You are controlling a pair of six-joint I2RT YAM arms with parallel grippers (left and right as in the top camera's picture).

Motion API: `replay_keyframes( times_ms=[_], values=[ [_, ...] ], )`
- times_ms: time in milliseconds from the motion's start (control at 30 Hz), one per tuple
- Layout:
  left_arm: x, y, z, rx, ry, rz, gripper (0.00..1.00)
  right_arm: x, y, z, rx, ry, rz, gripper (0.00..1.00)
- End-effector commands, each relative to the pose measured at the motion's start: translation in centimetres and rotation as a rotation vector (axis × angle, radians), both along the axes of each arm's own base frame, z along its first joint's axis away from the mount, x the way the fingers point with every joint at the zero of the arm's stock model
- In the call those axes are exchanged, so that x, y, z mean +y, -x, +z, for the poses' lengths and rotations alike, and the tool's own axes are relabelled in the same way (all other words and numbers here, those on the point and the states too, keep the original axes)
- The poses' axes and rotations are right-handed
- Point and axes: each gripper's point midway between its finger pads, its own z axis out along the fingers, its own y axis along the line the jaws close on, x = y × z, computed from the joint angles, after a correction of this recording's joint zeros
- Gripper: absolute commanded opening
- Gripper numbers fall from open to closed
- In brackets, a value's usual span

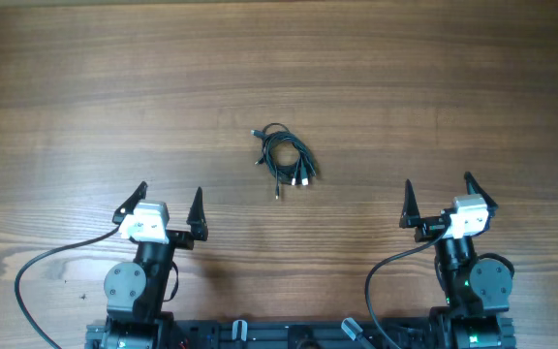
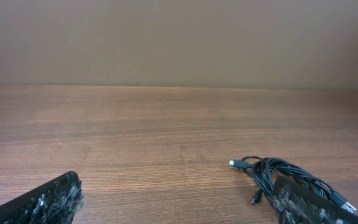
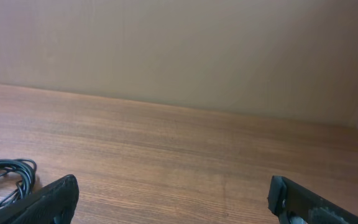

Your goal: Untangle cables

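Note:
The cables (image 1: 285, 160) lie as one small black tangle on the wooden table (image 1: 279, 68), in the middle, with silvery plug ends sticking out at its right and lower side. My left gripper (image 1: 170, 198) stands open near the front left, well short of the tangle. My right gripper (image 1: 438, 187) stands open near the front right, also apart from it. In the left wrist view the cables (image 2: 278, 174) show at the lower right, partly behind my right-hand finger (image 2: 309, 205). In the right wrist view only a loop of the cables (image 3: 5, 177) shows at the left edge.
The thick black arm leads (image 1: 27, 281) curl over the table's front edge beside each arm base. A plain beige wall (image 2: 179, 37) stands behind the table's far edge.

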Motion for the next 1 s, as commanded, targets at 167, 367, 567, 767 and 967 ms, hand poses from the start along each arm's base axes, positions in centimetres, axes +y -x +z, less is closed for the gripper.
replay_keyframes(
  times_ms=[167,367,567,767,967],
  values=[
    [-0.3,0.0,0.2,-0.015,0.014,-0.016,1.0,0.3,0.1,0.2,-0.01,0.006,0.018,1.0],
    [0.1,0.0,0.4,-0.007,0.112,0.01,1.0,0.9,0.2,1.4,-0.059,0.004,0.056,1.0],
    [0.1,0.2,0.2,0.046,0.216,0.022,1.0,0.9,0.2,1.5,-0.052,-0.089,0.057,1.0],
    [0.3,1.0,1.1,0.088,0.211,0.034,1.0,0.9,0.2,0.6,0.031,-0.129,0.053,1.0],
    [0.4,1.9,2.4,0.162,0.227,0.045,1.0,0.9,-0.3,0.5,0.124,-0.126,0.046,1.0]
  ],
)
